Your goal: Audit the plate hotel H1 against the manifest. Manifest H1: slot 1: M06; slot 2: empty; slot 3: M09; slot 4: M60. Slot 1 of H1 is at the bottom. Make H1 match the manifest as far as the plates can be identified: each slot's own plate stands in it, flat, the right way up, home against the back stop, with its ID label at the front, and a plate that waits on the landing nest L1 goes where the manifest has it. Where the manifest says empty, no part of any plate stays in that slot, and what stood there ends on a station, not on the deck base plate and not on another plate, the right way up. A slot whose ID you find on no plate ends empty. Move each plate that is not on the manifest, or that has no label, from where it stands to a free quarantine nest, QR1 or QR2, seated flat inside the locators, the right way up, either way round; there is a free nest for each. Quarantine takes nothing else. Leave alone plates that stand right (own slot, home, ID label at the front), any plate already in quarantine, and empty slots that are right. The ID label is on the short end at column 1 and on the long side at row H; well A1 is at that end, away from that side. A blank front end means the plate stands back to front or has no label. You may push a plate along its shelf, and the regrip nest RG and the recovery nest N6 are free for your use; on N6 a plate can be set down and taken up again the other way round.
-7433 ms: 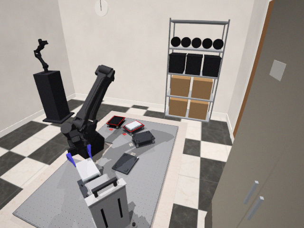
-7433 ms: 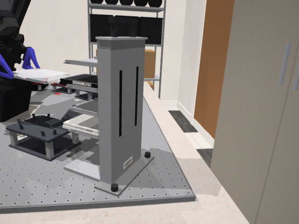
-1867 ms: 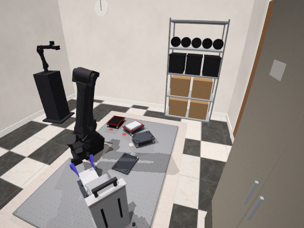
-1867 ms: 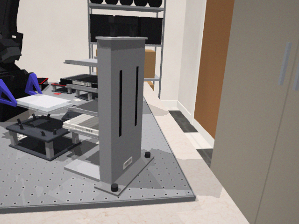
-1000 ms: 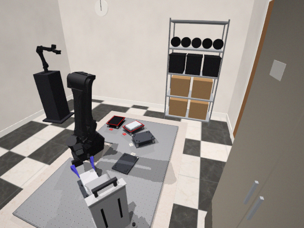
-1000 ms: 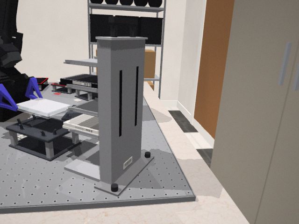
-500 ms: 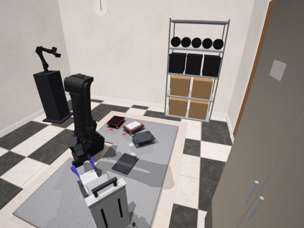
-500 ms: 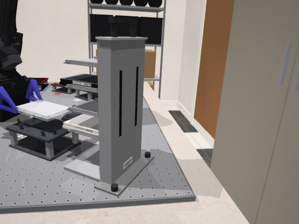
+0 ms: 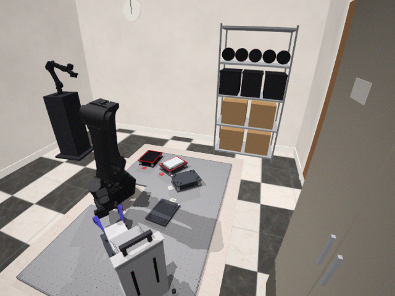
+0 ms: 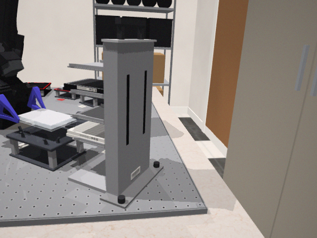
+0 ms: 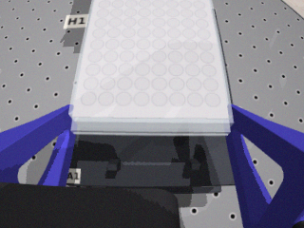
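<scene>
Plate (image 11: 151,51), pale and translucent, hangs level just above the landing nest (image 10: 38,143) in front of the hotel, pinched across its near end between the fingers of the blue gripper (image 11: 151,128), probably so it slides flat into a slot. Only the wrist view shows the held plate's well grid; the exterior view shows another white plate (image 10: 88,132) low in the hotel.

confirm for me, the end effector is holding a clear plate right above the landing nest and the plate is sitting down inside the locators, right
Not quite. The exterior view shows the clear plate held by the end effector above the landing nest, but with a visible gap: it hangs clear of the locator pins, not seated inside them. The rest stands.
</scene>
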